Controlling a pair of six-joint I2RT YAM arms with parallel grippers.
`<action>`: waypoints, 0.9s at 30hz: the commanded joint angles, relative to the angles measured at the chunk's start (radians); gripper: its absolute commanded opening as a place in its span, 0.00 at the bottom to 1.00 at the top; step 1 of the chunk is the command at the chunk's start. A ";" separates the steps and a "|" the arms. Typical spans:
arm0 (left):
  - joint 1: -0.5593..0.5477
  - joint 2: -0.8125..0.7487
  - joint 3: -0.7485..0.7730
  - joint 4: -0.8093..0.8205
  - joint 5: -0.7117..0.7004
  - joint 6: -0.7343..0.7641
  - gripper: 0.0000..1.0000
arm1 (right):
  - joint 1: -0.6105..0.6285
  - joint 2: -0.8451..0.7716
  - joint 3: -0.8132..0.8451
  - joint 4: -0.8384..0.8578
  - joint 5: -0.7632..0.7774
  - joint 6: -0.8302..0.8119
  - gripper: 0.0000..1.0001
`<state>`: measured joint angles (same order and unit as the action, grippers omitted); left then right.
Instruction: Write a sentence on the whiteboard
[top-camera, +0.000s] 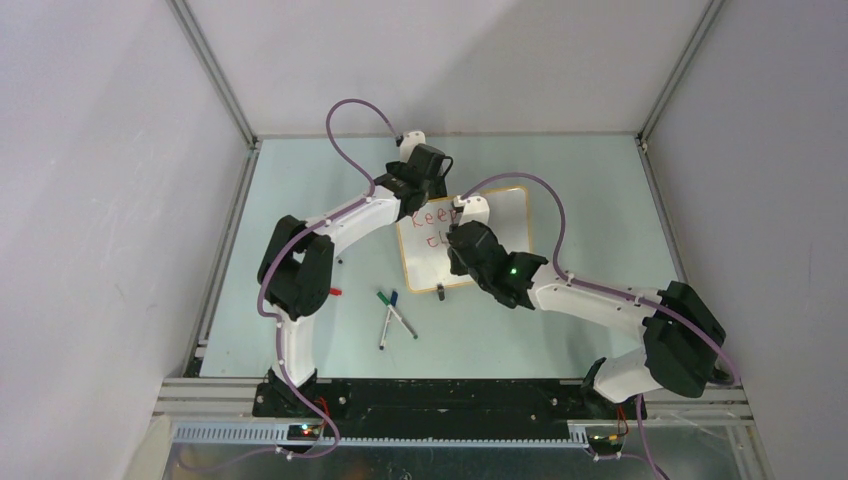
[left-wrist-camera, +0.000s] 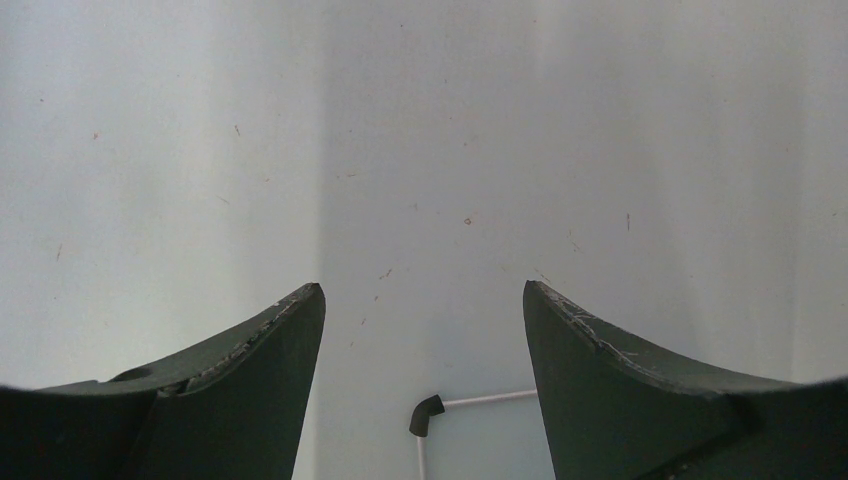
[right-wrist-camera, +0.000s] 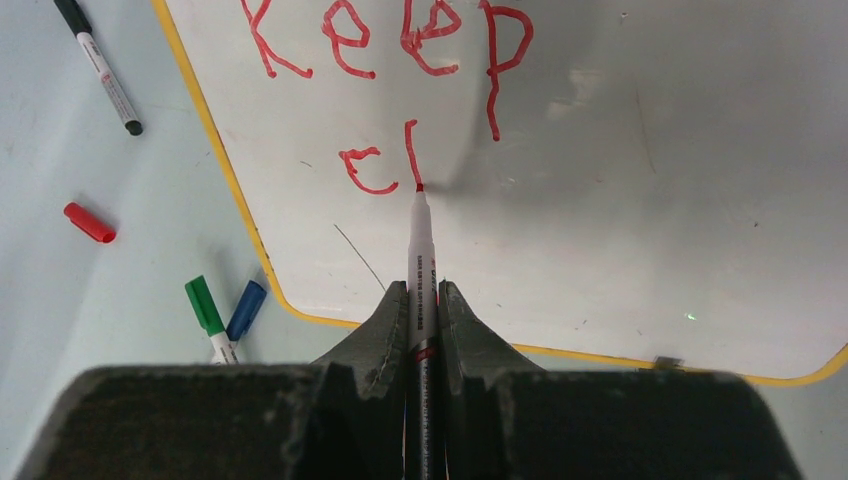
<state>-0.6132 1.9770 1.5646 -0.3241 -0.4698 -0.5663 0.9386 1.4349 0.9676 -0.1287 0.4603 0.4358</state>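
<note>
The whiteboard (top-camera: 505, 215) (right-wrist-camera: 620, 180) lies flat on the table, its frame tan-orange. Of the sentence (right-wrist-camera: 390, 40) (top-camera: 432, 216) the red word "Keep" shows on the first line, with a "c" and one upright stroke below it. My right gripper (right-wrist-camera: 422, 290) (top-camera: 468, 245) is over the board, shut on a red marker (right-wrist-camera: 420, 240). The marker's tip touches the board at the foot of that upright stroke. My left gripper (left-wrist-camera: 424, 290) (top-camera: 415, 182) hangs open by the board's far left corner, with nothing between its fingers.
Left of the board lie a green-capped marker (right-wrist-camera: 203, 303) (top-camera: 383, 297), a blue-capped marker (right-wrist-camera: 246, 308) (top-camera: 393, 296), a black marker (right-wrist-camera: 100, 68) and a loose red cap (right-wrist-camera: 89, 222) (top-camera: 335, 292). A black clip foot (top-camera: 440, 291) sits on the board's near edge.
</note>
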 joint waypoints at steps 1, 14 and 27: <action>-0.013 -0.004 0.038 -0.020 -0.026 0.019 0.78 | -0.009 0.019 0.037 -0.058 0.012 0.013 0.00; -0.013 -0.006 0.038 -0.020 -0.026 0.020 0.78 | -0.013 0.018 0.042 -0.043 0.001 0.005 0.00; -0.013 -0.004 0.037 -0.019 -0.027 0.020 0.78 | -0.022 0.031 0.067 -0.030 -0.002 -0.013 0.00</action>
<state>-0.6132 1.9770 1.5646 -0.3237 -0.4767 -0.5663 0.9337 1.4471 0.9936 -0.1711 0.4416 0.4328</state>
